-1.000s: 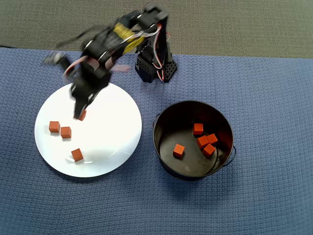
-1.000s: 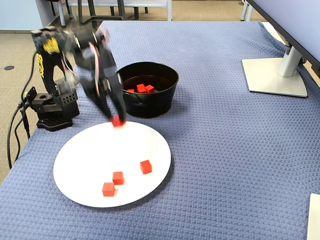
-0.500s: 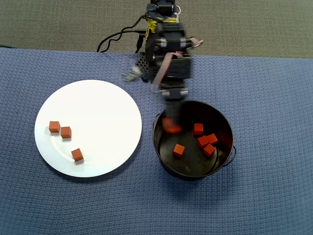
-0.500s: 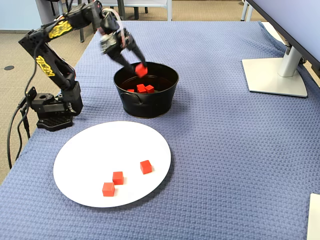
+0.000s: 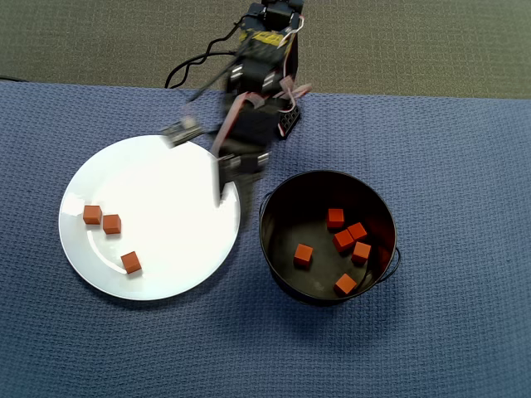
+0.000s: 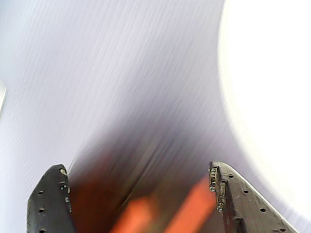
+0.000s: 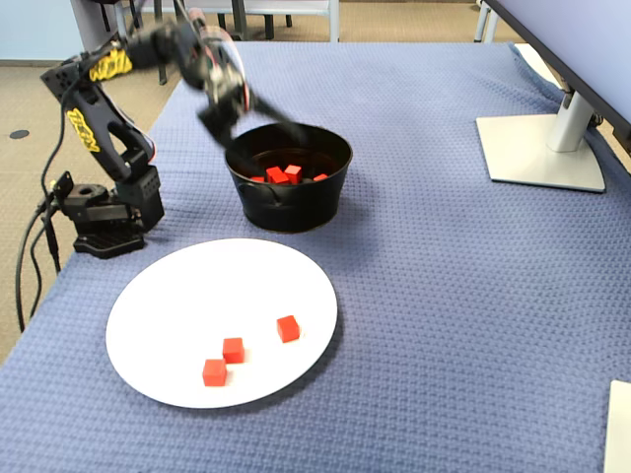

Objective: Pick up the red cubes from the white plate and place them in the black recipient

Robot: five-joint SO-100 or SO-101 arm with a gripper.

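On round glossy plate [image 5: 166, 174]: three matte red cubes [image 5: 110, 224].

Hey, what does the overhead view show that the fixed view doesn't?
Only the overhead view shows the whole floor of the black bucket, with six red cubes inside. Only the fixed view shows a monitor stand on the cloth and the bucket's outer wall. Both show the white plate with three cubes, and the blurred arm with its hand empty.

Blue waffle-weave cloth [image 7: 434, 296] over the table; beyond it, grey-green carpet [image 5: 415, 41] in the overhead view; white monitor stand [image 7: 547, 148] at right, chair legs [image 7: 182, 20] behind
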